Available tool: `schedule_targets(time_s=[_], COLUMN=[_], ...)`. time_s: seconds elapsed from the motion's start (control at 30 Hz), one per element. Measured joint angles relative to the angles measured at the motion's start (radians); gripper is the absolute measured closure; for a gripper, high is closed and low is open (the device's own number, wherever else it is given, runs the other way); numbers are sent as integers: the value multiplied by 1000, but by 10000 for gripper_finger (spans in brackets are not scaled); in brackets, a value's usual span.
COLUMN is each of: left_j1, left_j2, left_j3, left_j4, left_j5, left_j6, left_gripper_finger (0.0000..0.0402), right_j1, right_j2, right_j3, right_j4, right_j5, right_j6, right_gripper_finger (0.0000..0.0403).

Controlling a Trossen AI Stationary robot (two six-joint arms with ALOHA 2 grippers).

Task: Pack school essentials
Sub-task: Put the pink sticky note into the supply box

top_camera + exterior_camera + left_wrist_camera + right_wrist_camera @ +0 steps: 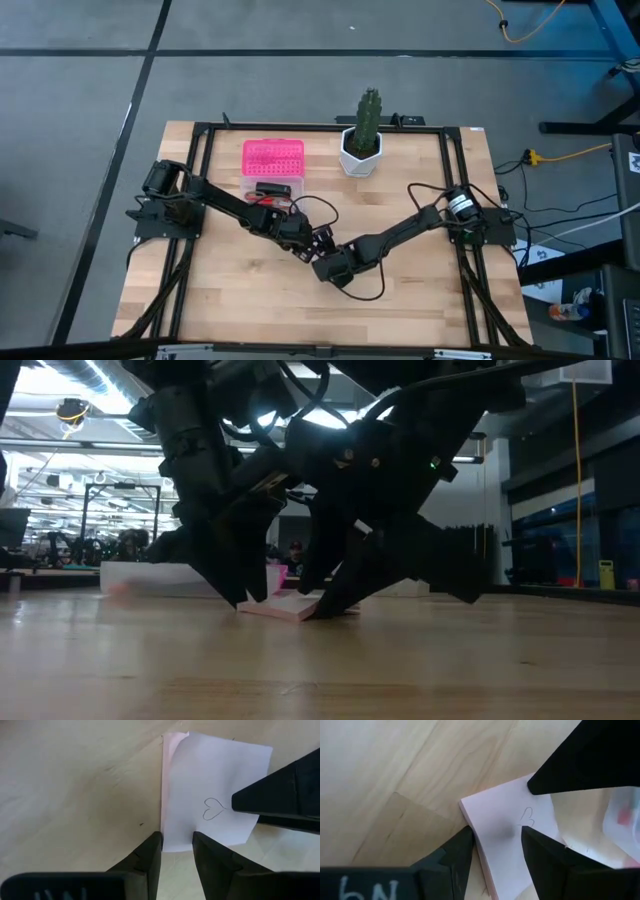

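Both arms reached inward to table centre, left gripper (177,845) and right gripper (496,845) lowered tip to tip, fingers parted

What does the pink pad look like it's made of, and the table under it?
The pink pad looks like stacked matte paper: thin sheet edges show at its side, with a pen-drawn heart on top. The table looks like pale wood with visible grain, smooth and lightly sealed, possibly laminated planks.
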Motion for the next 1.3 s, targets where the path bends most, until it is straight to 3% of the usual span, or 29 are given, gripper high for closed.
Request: schedule_targets(time_s=[0.43, 0.83, 1.07, 1.3], left_j1=[17, 16, 14, -28], left_j2=[1, -2, -72, -256], left_j3=[0, 3, 0, 0], left_j4=[6, -38, -101, -263], left_j5=[41, 29, 2, -78], left_j6=[29, 29, 37, 23], left_gripper_finger=[296, 296, 296, 296], right_j1=[-1, 11, 36, 63], right_j2=[5, 2, -53, -170], right_j3=[-2, -3, -3, -2], right_j4=[41, 27, -51, -147], right_j5=[67, 85, 80, 31], right_j6=[-9, -2, 177, 367], right_gripper_finger=[237, 321, 348, 386])
